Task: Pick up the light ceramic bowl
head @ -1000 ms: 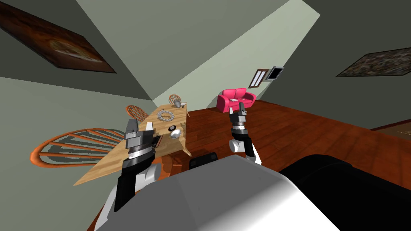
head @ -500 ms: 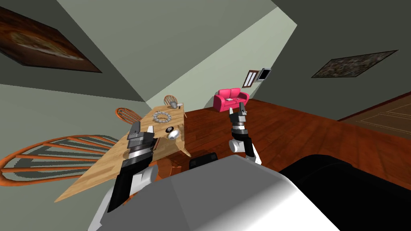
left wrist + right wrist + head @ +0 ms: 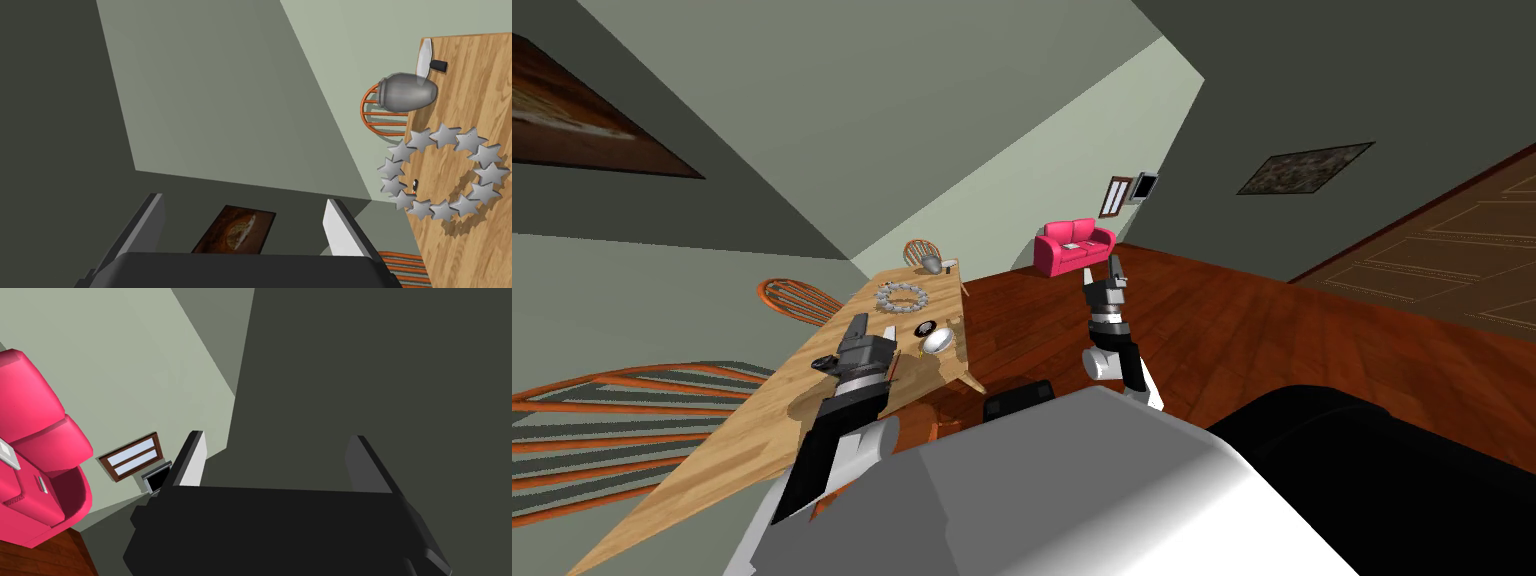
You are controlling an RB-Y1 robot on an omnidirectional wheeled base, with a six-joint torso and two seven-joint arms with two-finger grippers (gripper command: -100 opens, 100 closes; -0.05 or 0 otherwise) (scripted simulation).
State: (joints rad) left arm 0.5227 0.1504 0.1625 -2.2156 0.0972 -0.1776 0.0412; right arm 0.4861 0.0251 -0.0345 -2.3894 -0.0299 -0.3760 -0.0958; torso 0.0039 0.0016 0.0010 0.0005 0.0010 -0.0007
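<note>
The light bowl (image 3: 937,340) sits near the right edge of the wooden table (image 3: 752,430), beside a small dark dish (image 3: 924,328). My left gripper (image 3: 874,328) hovers over the table just left of the bowl, a short gap away, open and empty. In the left wrist view the left gripper (image 3: 245,220) points at the wall past the table's far end, fingers wide apart. My right gripper (image 3: 1112,270) is raised over the floor to the right of the table; in the right wrist view the right gripper (image 3: 277,460) stands open with nothing between its fingers.
A ring of grey stars (image 3: 901,295) and a grey pot (image 3: 932,264) lie farther along the table. Orange spindle chairs (image 3: 797,298) stand on its left side and far end. A pink sofa (image 3: 1072,245) stands at the back wall beyond the red wood floor (image 3: 1232,340).
The whole head view has swung, so my body has turned; the table now runs more along my left. My left hand has reached farther out over the table, nearer the bowl. The right arm holds still.
</note>
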